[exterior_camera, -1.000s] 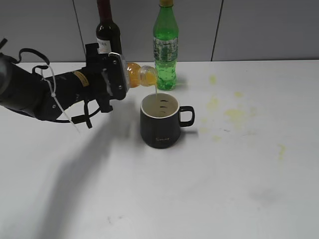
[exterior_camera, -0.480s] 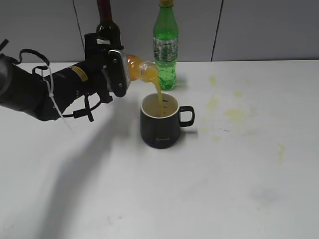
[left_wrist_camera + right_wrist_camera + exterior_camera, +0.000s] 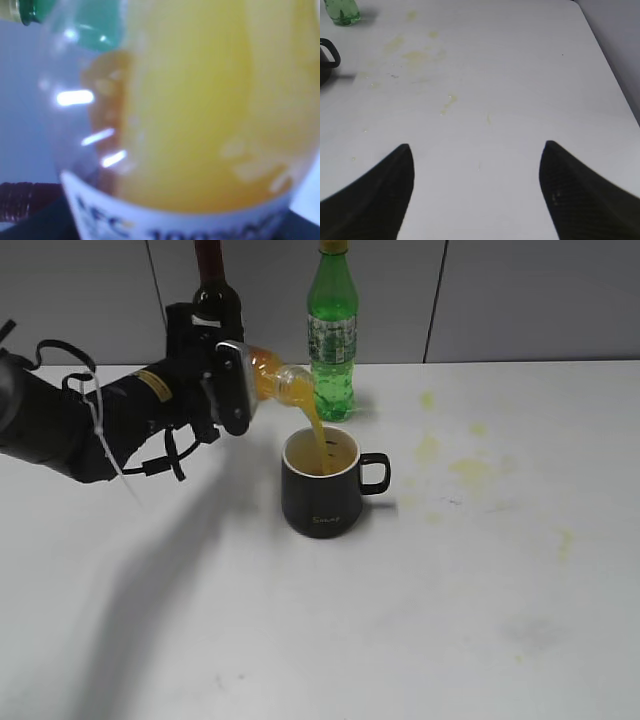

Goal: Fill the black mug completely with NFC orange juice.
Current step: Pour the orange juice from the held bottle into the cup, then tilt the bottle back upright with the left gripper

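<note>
The black mug (image 3: 318, 498) stands mid-table, handle to the right, cream inside showing. My left gripper (image 3: 232, 388) is shut on the NFC orange juice bottle (image 3: 270, 377), which is tipped neck-down to the right above the mug. A solid orange stream (image 3: 316, 428) falls from its mouth into the mug. In the left wrist view the bottle (image 3: 200, 115) fills the frame, juice above its white printed label (image 3: 165, 225). My right gripper (image 3: 477, 146) hangs open over bare table, nothing between its fingers, with the mug's handle (image 3: 329, 54) at the far left edge.
A tall green plastic bottle (image 3: 332, 335) stands right behind the mug, and a dark wine bottle (image 3: 215, 295) behind my left wrist. Yellow juice stains (image 3: 470, 468) mark the white table (image 3: 400, 620) right of the mug. The table's far edge meets a grey wall.
The bottle has been lifted slightly and tipped further. A thin trickle has grown into a thick steady stream into the mug. The right gripper has stayed put.
</note>
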Tool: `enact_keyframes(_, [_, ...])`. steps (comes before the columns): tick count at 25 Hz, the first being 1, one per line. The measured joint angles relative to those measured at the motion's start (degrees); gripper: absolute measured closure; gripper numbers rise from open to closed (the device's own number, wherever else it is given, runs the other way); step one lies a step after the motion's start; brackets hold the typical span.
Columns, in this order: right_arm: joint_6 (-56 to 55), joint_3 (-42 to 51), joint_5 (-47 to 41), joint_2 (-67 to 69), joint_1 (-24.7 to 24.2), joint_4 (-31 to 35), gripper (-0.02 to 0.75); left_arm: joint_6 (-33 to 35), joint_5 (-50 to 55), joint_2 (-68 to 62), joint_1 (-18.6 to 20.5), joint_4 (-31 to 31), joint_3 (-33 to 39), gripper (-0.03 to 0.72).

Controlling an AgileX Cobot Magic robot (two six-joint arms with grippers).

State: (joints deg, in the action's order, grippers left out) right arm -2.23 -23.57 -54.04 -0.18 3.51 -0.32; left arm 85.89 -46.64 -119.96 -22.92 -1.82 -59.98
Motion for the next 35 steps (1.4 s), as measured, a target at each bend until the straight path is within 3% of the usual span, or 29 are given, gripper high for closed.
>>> enact_keyframes(35, [0.1, 0.0, 0.0, 0.0, 0.0, 0.0, 0.146, 9.8, -2.3, 0.6, 0.3, 0.3, -0.2, 0.223])
